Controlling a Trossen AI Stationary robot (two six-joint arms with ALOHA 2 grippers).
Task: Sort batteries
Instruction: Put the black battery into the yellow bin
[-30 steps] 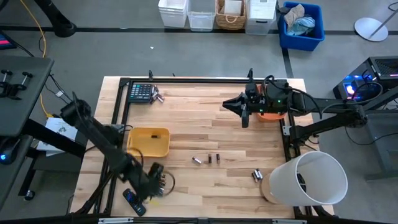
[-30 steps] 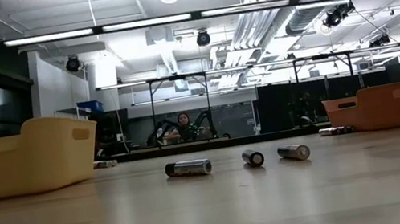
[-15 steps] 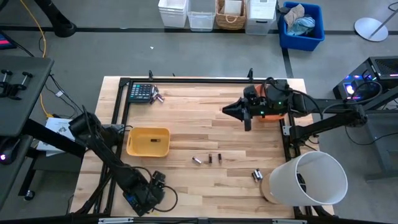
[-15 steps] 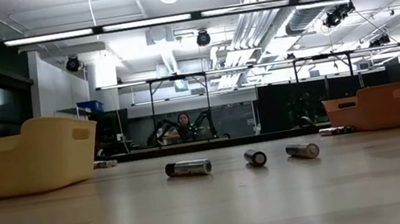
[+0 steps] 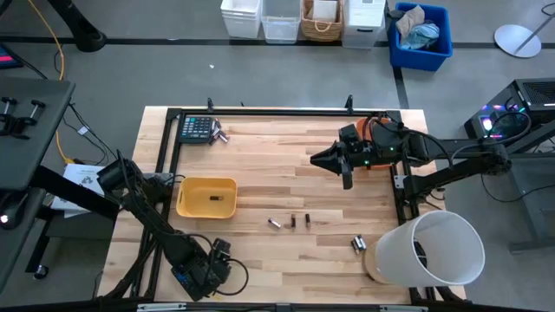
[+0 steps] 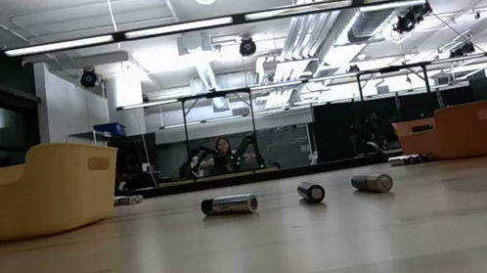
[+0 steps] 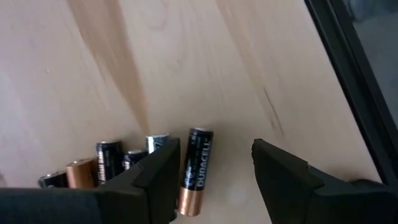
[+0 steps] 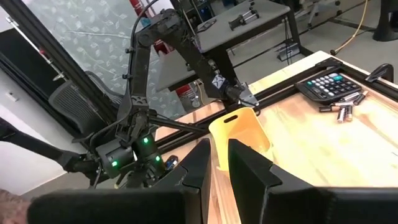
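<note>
My left gripper (image 5: 211, 267) is low over the table's near left corner, open (image 7: 214, 167). A black and copper battery (image 7: 194, 171) lies on the wood between its fingers, close beside one finger; I cannot tell if they touch. Several more batteries (image 7: 106, 163) lie just outside that finger. Three batteries (image 5: 291, 222) lie mid-table, also in the low view (image 6: 229, 204). Others (image 5: 222, 135) lie near the white bucket (image 5: 357, 244) and by the calculator. One battery lies in the yellow bin (image 5: 206, 198). My right gripper (image 5: 317, 159) hovers shut beside the orange bin (image 5: 383, 152).
A black remote (image 5: 183, 279) lies next to my left gripper at the near edge. A calculator (image 5: 196, 128) sits at the far left corner. A big white bucket (image 5: 431, 250) stands at the near right corner. A black frame (image 5: 260, 112) borders the table. Bare wood shows mid-table.
My left gripper has come down over the table's near left corner, then held still. My right gripper has drifted slightly toward the near edge. In the low view the rightmost of the three middle batteries has rolled a little to the right.
</note>
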